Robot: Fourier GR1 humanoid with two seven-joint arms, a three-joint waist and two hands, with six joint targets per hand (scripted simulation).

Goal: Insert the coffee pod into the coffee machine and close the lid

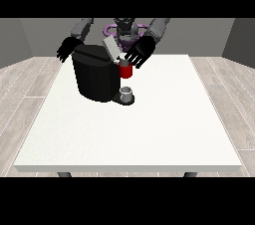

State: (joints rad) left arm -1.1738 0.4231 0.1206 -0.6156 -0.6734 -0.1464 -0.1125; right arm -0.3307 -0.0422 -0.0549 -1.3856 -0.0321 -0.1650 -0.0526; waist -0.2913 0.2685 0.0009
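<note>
Coffee pod: not clearly told apart; a small pale shape (pixel 123 60) shows at the top of the machine's red front section, just under the fingertips of the hand at the view's right, and it cannot be said for certain that this is the pod.
Coffee machine (pixel 94 74): a black rounded body standing upright on the white table (pixel 149 124), with a red brewing section (pixel 125 70) on its side towards the view's right.
Lid (pixel 110 49): a grey flap, raised and tilted, above the red section of the coffee machine.
Cup (pixel 127 92): small and grey, on the coffee machine's dark base, directly below the red section.
Hand at the view's right (pixel 141 52): black, fingers spread and extended downwards, fingertips just above the red section, beside the raised lid; no grasp on anything is visible.
Hand at the view's left (pixel 67 49): black, fingers splayed and released, beside the coffee machine's upper far corner, holding nothing.
Robot torso (pixel 124 29): behind the coffee machine, at the table's far edge.
</note>
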